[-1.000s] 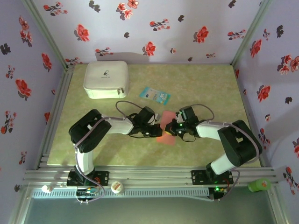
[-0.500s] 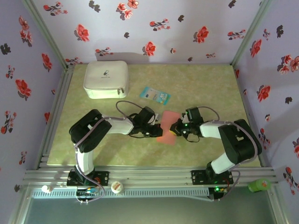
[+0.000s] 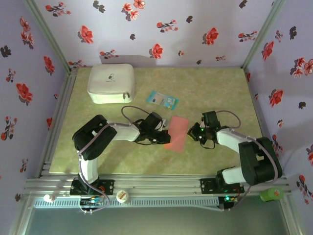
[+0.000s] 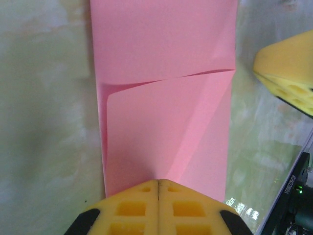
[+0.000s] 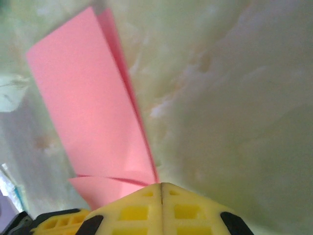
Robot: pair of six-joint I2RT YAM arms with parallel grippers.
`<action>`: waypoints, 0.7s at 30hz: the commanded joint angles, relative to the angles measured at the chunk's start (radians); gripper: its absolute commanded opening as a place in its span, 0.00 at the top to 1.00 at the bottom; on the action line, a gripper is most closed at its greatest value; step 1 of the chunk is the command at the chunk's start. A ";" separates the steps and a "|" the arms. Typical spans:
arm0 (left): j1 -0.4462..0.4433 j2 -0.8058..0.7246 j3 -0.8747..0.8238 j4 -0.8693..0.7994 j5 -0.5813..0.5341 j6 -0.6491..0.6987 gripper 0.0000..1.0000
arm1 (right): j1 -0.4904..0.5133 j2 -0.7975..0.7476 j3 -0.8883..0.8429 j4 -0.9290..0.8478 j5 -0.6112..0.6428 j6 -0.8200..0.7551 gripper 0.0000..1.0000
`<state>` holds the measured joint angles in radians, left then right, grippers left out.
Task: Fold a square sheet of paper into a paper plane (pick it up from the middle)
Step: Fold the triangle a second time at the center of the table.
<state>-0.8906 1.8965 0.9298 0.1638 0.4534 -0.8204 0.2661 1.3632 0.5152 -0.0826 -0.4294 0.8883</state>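
Both arms are folded low with the forearms reaching in toward each other. left arm (image 3: 115, 132): elbow out to the left, forearm running right, wrist roughly level, left gripper (image 3: 164, 132) pointing right. Its yellow pads (image 4: 132, 208) are pressed together, no gap, seam dead centre in the wrist view. right arm (image 3: 234, 139): elbow out to the right, forearm running left, right gripper (image 3: 192, 133) pointing left. Its pads (image 5: 132, 210) are fully together too. The gripper tips face each other, near but apart. One right fingertip (image 4: 288, 68) shows at the edge of the left wrist view.
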 commanded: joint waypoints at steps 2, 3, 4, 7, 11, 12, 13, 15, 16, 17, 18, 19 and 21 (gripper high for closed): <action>-0.034 -0.023 -0.021 -0.039 -0.034 -0.071 0.98 | -0.004 -0.055 0.048 -0.056 -0.052 -0.031 0.96; -0.037 -0.025 -0.006 -0.055 -0.033 -0.085 0.98 | -0.003 -0.058 0.050 -0.072 -0.059 -0.035 0.95; -0.039 -0.026 0.006 -0.065 -0.034 -0.108 0.98 | -0.002 -0.061 0.049 -0.086 -0.065 -0.038 0.94; -0.051 -0.051 0.023 -0.052 -0.031 -0.134 0.94 | 0.002 -0.068 0.045 -0.129 -0.075 -0.036 0.92; -0.052 -0.132 0.034 -0.067 -0.063 -0.104 0.89 | 0.015 -0.124 0.010 -0.151 -0.059 0.002 0.86; -0.047 -0.148 0.039 -0.083 -0.081 -0.085 0.87 | 0.019 -0.141 -0.001 -0.153 -0.054 0.013 0.84; -0.040 -0.154 0.045 -0.095 -0.083 -0.064 0.85 | 0.024 -0.158 -0.010 -0.160 -0.048 0.023 0.83; -0.021 -0.142 0.069 -0.130 -0.070 -0.023 0.83 | 0.039 -0.183 -0.020 -0.168 -0.044 0.045 0.78; -0.010 -0.127 0.091 -0.158 -0.059 0.004 0.84 | 0.048 -0.188 -0.021 -0.185 -0.041 0.064 0.77; -0.002 -0.113 0.109 -0.179 -0.048 0.026 0.84 | 0.055 -0.191 -0.023 -0.187 -0.045 0.077 0.77; 0.005 -0.096 0.129 -0.205 -0.032 0.053 0.84 | 0.069 -0.193 -0.023 -0.185 -0.049 0.089 0.77; 0.010 -0.081 0.146 -0.217 -0.007 0.084 0.84 | 0.087 -0.193 -0.024 -0.184 -0.043 0.100 0.77; 0.016 -0.043 0.181 -0.253 0.049 0.143 0.85 | 0.126 -0.194 -0.023 -0.183 -0.018 0.127 0.76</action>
<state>-0.8852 1.7988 1.0698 0.0132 0.4324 -0.7959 0.3550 1.1790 0.5053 -0.2375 -0.4713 0.9558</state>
